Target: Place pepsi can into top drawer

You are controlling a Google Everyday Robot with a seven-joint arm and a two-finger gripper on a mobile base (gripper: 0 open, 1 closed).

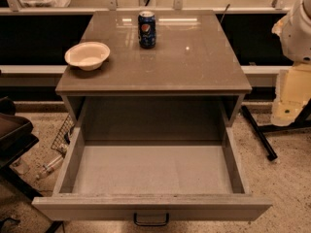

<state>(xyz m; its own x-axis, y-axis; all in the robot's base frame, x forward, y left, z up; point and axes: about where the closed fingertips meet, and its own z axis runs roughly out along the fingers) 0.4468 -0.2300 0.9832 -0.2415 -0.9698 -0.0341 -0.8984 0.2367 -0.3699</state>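
Observation:
The pepsi can stands upright at the back middle of the grey-brown cabinet top. It is dark blue with a round logo and a silver top. The top drawer is pulled fully open below the cabinet top. Its pale floor is bare and its dark handle is at the front. My arm hangs at the right edge of the view, with a white upper part. The cream lower end that looks like my gripper is beside the cabinet's right side. It is well away from the can and holds nothing that I can see.
A cream-white bowl sits at the left edge of the cabinet top. A dark stand leg slants across the floor to the right of the drawer. A dark tray or cart and a wire basket stand to the left.

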